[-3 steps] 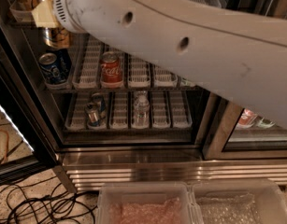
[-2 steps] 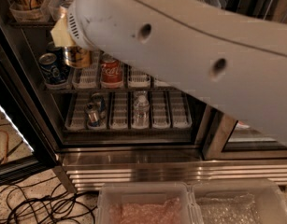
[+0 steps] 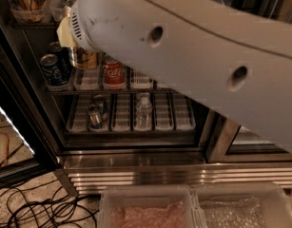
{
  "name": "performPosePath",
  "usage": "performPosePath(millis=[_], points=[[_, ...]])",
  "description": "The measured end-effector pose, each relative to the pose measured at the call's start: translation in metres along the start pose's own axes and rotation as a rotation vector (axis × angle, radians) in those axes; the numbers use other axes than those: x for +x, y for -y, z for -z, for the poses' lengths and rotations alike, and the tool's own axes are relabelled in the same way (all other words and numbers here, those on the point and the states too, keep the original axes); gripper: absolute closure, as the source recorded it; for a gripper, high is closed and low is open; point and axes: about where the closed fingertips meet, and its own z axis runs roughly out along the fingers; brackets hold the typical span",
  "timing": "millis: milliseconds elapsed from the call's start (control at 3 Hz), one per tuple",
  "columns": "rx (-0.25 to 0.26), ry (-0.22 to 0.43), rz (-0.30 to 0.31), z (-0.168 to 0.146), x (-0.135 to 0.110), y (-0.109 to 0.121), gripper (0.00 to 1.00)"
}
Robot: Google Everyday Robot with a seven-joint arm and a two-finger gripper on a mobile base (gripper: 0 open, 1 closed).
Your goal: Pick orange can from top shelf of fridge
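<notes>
The orange can (image 3: 83, 58) has a gold body with dark patterning. It hangs in front of the fridge (image 3: 136, 160), just below the end of my big white arm and left of centre. My gripper (image 3: 78, 50) is mostly hidden behind the arm's wrist; it is shut on the can and carries it. The can sits just above the middle shelf (image 3: 141, 82), a dark wire rack with white slotted trays.
Blue cans (image 3: 51, 66) and a red cola can (image 3: 113, 74) stand on the same rack. A water bottle (image 3: 143, 110) and small cans (image 3: 94, 115) are on the rack below. Clear plastic bins (image 3: 145, 208) and floor cables (image 3: 36, 208) lie in front. The fridge door (image 3: 12, 108) is at left.
My arm has shifted a little right and down, and the orange can has moved with it, staying at the upper left, above the tray rack.
</notes>
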Motion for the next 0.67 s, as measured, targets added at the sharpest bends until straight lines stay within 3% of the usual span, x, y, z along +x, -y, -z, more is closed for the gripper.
performPosePath(millis=[333, 667], points=[[0.013, 0.032, -0.138, 0.029, 0.021, 0.007, 1.0], [0.051, 0.004, -0.363, 0.049, 0.077, 0.028, 1.0]])
